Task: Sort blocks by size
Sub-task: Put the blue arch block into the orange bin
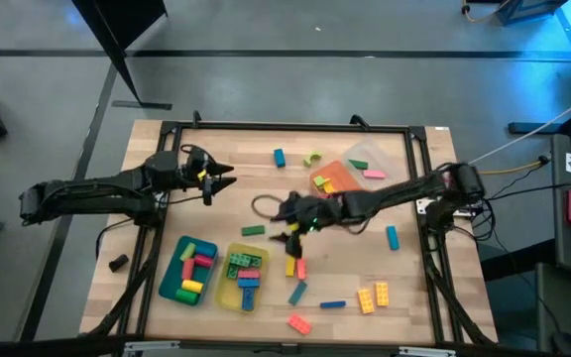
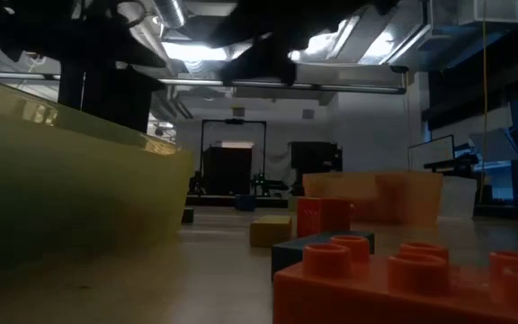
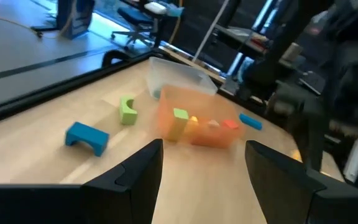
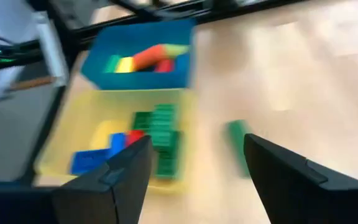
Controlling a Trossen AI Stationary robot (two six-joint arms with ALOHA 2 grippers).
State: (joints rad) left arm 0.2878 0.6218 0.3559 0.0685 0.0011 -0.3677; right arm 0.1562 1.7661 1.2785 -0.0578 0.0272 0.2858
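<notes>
The sorting looks about half done, in my judgement. Nearest the front edge of the table [image 1: 167,149], loose blocks wait: a red block [image 1: 298,323], a blue bar [image 1: 332,304], two yellow blocks [image 1: 373,297] and a teal bar [image 1: 296,292]. A little farther in, the teal tray [image 1: 170,279] holds red, yellow and green pieces, and the yellow tray [image 1: 224,290] beside it holds green and blue ones.

The right gripper [image 1: 287,217] hangs over the middle of the table with its fingers spread and nothing between them. A green bar [image 4: 237,140] lies on the wood just beside the yellow tray, near this gripper, and a yellow and a red block [image 1: 295,268] lie just in front of it.

Farther back, the left gripper [image 1: 218,179] waits, also spread and empty, well apart from the blocks. The orange tray [image 3: 194,121] and a clear tray [image 3: 176,74] stand at the far side, with a blue arched block [image 3: 87,137] and a green block [image 3: 127,110] loose before them.
</notes>
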